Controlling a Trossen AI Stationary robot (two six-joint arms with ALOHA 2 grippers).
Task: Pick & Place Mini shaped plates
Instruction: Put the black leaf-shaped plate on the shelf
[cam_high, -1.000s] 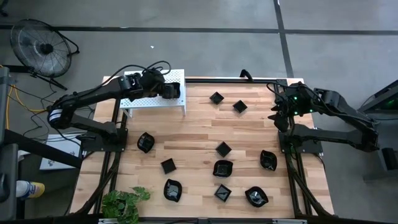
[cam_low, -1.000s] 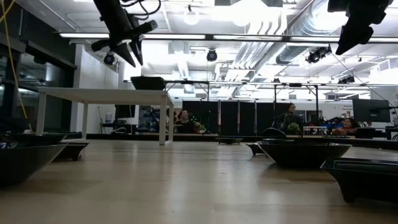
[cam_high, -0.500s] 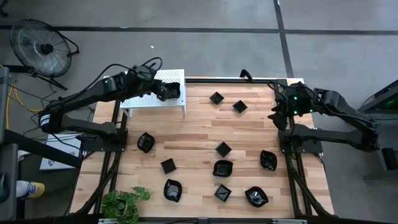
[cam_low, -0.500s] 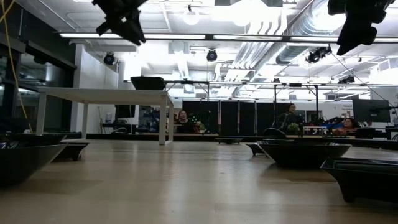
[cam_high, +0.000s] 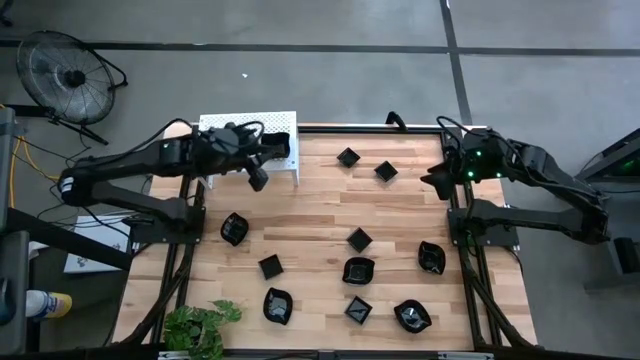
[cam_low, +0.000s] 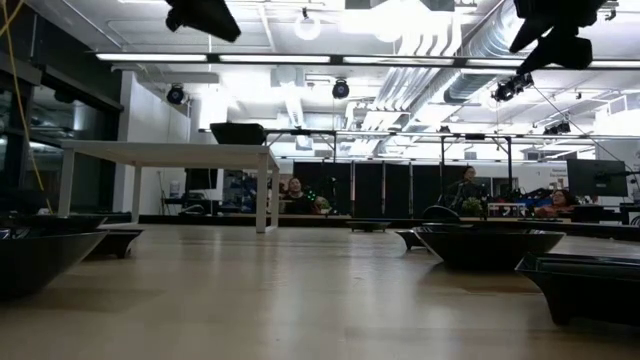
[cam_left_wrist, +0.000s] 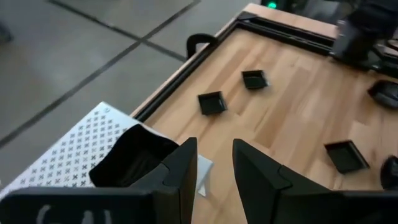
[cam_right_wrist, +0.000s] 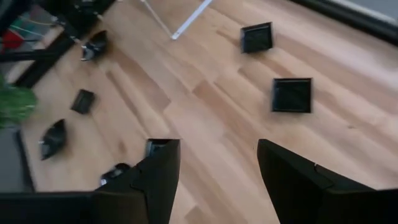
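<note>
Left gripper (cam_left_wrist: 211, 163): parted, empty, just beside white shelf (cam_high: 222, 165). One dish (cam_left_wrist: 127, 160) resting on shelf corner. Release apparently done; next, probably a reach toward remaining dishes (cam_high: 359, 271) scattered over table (cam_high: 320, 215). Right gripper (cam_right_wrist: 214, 163): wide apart, empty, above table's right edge.

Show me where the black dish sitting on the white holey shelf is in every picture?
High view: dish on the shelf's right end, far-left table corner.
Low view: dark shape atop the shelf, likely it.
Left wrist view: dish just beyond the left fingers.
Right wrist view: not visible.
Shared landmark: the white shelf.
</note>
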